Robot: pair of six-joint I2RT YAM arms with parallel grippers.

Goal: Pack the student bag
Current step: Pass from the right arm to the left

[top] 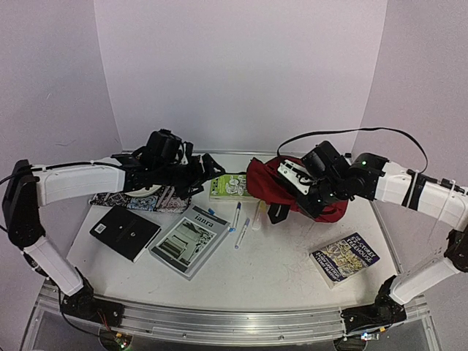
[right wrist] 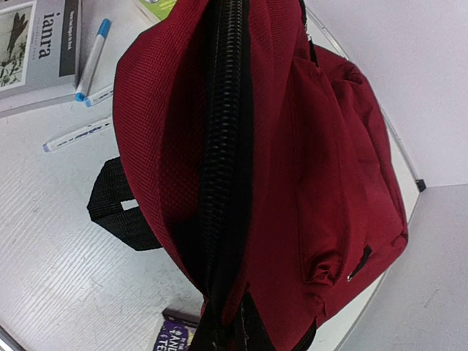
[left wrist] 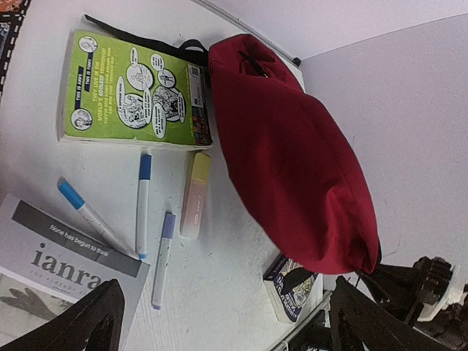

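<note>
The student bag (top: 265, 178) is dark red and lies at the back right of the table. In the right wrist view its black zip (right wrist: 223, 146) runs down the middle of the bag (right wrist: 329, 146). My right gripper (right wrist: 235, 330) is shut on the bag's edge at the end of that zip; from above, this gripper (top: 311, 199) sits on the bag's right side. My left gripper (top: 208, 170) hangs open just left of the bag. Its wrist view shows the bag (left wrist: 292, 146) ahead and nothing between the black fingers (left wrist: 80, 325).
A green book (left wrist: 131, 91) lies beside the bag, with a yellow highlighter (left wrist: 195, 194) and three blue-capped pens (left wrist: 142, 205) below it. A grey magazine (top: 190, 240), a black book (top: 124, 230), a patterned pouch (top: 139, 199) and a purple book (top: 345, 257) lie around.
</note>
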